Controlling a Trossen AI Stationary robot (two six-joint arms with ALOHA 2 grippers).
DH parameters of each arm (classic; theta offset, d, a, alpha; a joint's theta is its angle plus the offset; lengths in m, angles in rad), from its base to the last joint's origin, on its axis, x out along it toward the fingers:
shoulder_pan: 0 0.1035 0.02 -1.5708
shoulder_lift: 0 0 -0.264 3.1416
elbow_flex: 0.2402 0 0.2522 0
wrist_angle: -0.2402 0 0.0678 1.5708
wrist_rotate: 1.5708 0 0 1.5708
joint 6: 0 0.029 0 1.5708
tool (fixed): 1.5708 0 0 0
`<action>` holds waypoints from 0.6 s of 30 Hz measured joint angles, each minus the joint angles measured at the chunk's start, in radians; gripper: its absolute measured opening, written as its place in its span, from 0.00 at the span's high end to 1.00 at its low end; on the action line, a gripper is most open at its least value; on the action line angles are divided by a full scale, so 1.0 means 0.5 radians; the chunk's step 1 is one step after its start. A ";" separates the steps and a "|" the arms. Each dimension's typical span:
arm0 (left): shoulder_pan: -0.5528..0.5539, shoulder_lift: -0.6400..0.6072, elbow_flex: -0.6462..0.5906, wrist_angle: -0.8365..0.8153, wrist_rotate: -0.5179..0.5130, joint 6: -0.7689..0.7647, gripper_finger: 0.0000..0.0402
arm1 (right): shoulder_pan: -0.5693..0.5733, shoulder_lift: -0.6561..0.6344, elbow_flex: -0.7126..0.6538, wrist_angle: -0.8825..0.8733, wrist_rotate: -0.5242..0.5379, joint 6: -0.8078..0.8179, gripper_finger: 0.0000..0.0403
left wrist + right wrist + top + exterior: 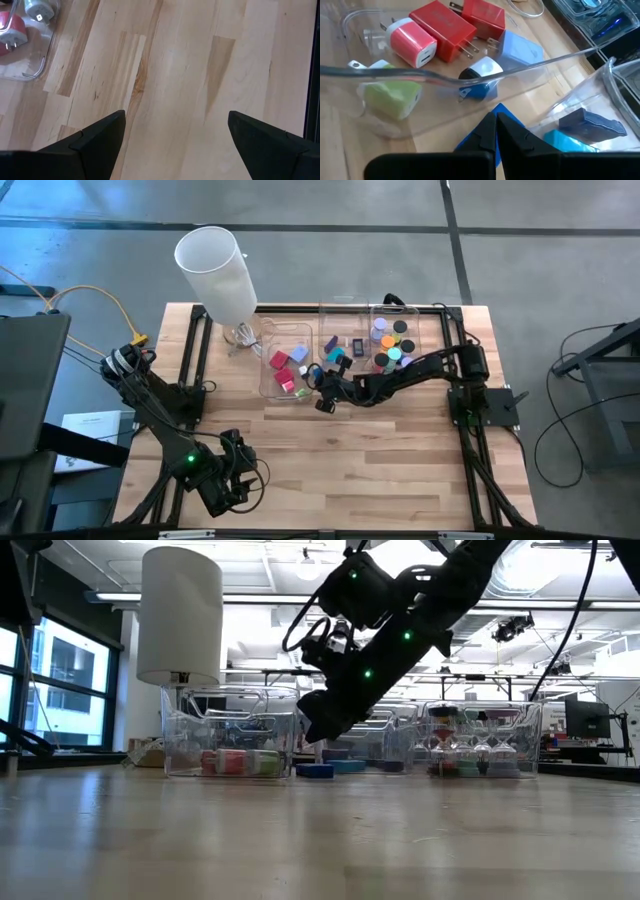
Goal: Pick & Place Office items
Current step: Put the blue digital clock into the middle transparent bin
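right gripper (496,131) low at the right wall of the left bin (270,385), fingers pressed together, tips on or just over a blue flat piece (314,770) on the bench (380,450); likely nudging or lining up. other office items (390,345) sorted in bins. left gripper (172,137) parked near bench front, fingers spread, empty.

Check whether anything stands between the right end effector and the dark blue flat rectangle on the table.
Nothing visible does. The shut right end effector hangs just above the dark blue flat rectangle, which lies on bare wood just right of the left clear plastic bin.
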 joint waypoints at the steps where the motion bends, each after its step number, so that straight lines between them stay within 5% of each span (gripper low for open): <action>1: 0.000 0.000 0.000 0.000 0.000 0.000 0.14 | 0.000 0.008 0.000 0.002 0.006 0.000 0.99; 18: 0.000 0.001 -0.001 0.006 0.004 -0.014 0.14 | 0.129 0.021 -0.003 0.006 0.181 -0.145 0.99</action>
